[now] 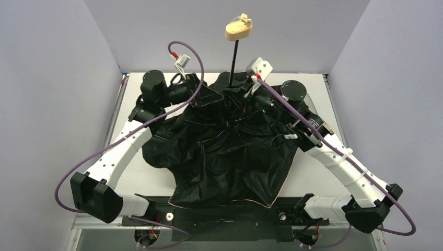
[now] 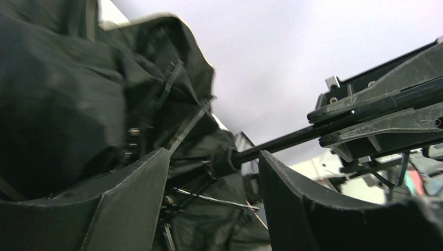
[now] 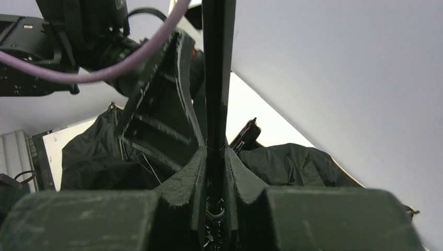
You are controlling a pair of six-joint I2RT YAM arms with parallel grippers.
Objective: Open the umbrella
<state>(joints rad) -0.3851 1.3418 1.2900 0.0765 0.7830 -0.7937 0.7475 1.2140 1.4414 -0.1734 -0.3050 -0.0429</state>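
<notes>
While the right pincer [image 3: 215, 155] is clamped tight on the thin black shaft [image 1: 233, 63], its two dark fingers pressed against it from either side, the compact folding umbrella [image 1: 224, 157] lies with its canopy slumped over the white surface [image 1: 308, 180] between the two arms. The fabric shows its black lining upward, crumpled and limp, and only a thin tan edge [image 1: 245, 202] shows along the hem nearest the arm bases. From the far middle of that heap the shaft rises nearly upright, leaning a little to the right in the top view, and carries the small beige handle knob [image 1: 239, 29] high against the pale grey back wall. The left pincer [image 2: 213, 157] stands with its jaws apart, one dark finger on each side of the shaft low down, just beside the right pincer and on the left of the shaft in the top view. In the left wrist view a black collar [image 2: 224, 163] on the shaft sits in the gap between those fingers, with thin metal ribs [image 2: 189, 124] and folds of black cloth bunched to its left; whether either finger touches the collar cannot be told. The same view shows the shaft running off to the right into the closed right pincer. A purple cable [image 1: 68, 178] loops out from the left arm, and another runs along the right arm.
</notes>
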